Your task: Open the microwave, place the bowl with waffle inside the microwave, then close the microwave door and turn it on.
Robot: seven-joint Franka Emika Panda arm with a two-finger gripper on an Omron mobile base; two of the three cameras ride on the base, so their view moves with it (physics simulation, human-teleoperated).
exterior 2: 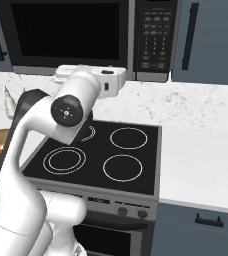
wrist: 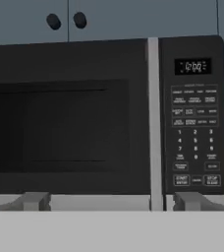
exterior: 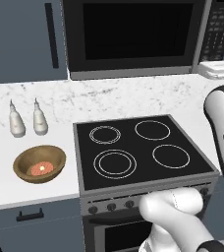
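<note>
The microwave [exterior: 133, 34] hangs over the stovetop. Its dark glass microwave door [wrist: 65, 128] is shut, and the black keypad panel [wrist: 195, 128] sits to the door's right. My gripper [wrist: 113, 202] is open and holds nothing. It faces the microwave's lower front, with one fingertip below the door and the other below the keypad. My white hand [exterior 2: 106, 80] hovers just under the microwave's bottom edge. The bowl with waffle [exterior: 39, 163], brown wood with a pink waffle [exterior: 42, 169], rests on the counter left of the stovetop, far from the gripper.
Two white bottles [exterior: 16, 120] [exterior: 39, 118] stand behind the bowl on the marble counter [exterior: 30, 192]. The black four-ring stovetop [exterior: 138, 150] lies below the microwave. Blue-grey cabinet doors with black handles [exterior: 51, 34] [exterior 2: 188, 35] flank the microwave.
</note>
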